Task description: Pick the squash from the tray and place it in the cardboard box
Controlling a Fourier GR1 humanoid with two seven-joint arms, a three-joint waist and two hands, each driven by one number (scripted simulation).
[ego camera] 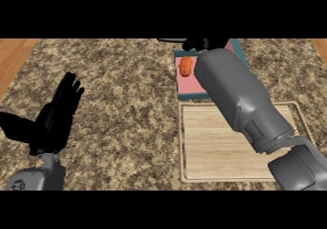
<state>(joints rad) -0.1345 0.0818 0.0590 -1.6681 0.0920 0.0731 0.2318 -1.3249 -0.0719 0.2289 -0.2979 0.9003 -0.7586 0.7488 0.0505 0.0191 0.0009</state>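
Already, in the head view, you see the orange squash (186,67) lying on the pink floor of the box (189,87), beyond the wooden tray (212,147). The placing looks done, and only pulling back seems left. Your right hand (207,44) sits just past the squash, cropped, so you cannot tell if it is open. Your left hand (57,116) rests at the left, fingers straight and apart. The right forearm (239,94) crosses the tray.

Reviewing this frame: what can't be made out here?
Head view:
Right hand: cut off at the top edge; open or shut unclear.
Box: right part hidden behind the right forearm.
Tray: right side crossed by the same forearm.
Squash: too small to show its shape.
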